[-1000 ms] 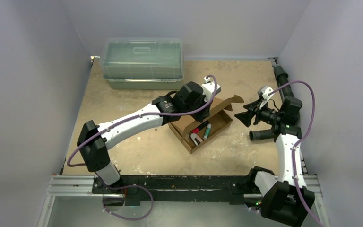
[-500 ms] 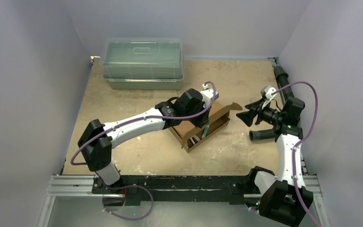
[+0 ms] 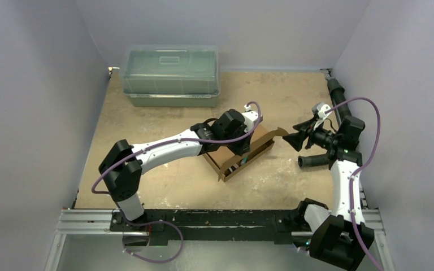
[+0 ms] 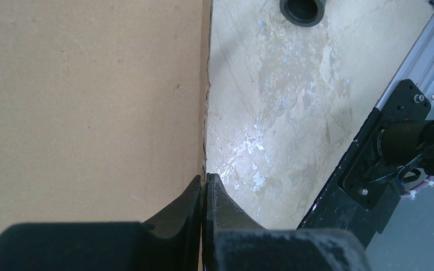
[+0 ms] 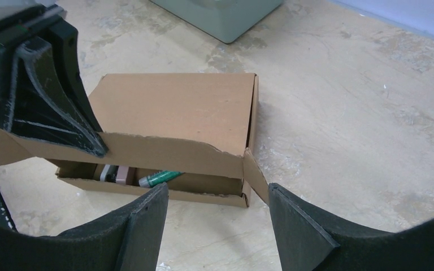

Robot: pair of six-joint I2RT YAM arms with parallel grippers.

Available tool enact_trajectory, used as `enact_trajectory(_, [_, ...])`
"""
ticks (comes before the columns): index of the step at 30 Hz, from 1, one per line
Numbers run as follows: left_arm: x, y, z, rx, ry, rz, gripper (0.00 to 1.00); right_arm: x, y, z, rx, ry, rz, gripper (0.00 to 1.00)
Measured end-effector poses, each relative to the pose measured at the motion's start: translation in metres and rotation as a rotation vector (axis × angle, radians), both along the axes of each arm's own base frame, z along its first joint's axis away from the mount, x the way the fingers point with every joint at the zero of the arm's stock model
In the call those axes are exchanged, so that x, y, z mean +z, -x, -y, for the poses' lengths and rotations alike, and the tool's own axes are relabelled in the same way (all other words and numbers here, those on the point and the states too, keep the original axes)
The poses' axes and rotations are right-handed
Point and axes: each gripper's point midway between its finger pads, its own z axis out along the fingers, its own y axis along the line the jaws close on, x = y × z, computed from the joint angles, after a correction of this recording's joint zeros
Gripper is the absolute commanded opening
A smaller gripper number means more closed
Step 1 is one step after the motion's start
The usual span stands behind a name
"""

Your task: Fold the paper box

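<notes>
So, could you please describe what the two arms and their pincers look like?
The left arm and right arm have white links with black joints. A purple cable loops along each. The left pincer and right pincer have black, wedge-shaped fingers.

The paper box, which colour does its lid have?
Plain brown cardboard, with no print; the paper box shows best in the right wrist view.

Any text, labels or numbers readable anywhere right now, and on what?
None can be read.
The paper box is plain brown, unprinted.
The green item inside it may bear a label, too small to tell.
The plastic bin shows no legible marking.
</notes>
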Motion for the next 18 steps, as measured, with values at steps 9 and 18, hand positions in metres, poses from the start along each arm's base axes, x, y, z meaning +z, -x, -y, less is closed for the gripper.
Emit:
enact_trajectory(9, [-0.028, 0.011, 0.002, -0.041, -0.033, -0.073, 0.3, 0.001, 0.001, -0.002, 0.011, -0.007, 0.003, 0.69])
enact_trajectory(18, [-0.053, 0.025, 0.007, -0.08, -0.049, -0.172, 0.54, 0.001, 0.001, -0.002, 0.014, -0.009, 0.003, 0.69])
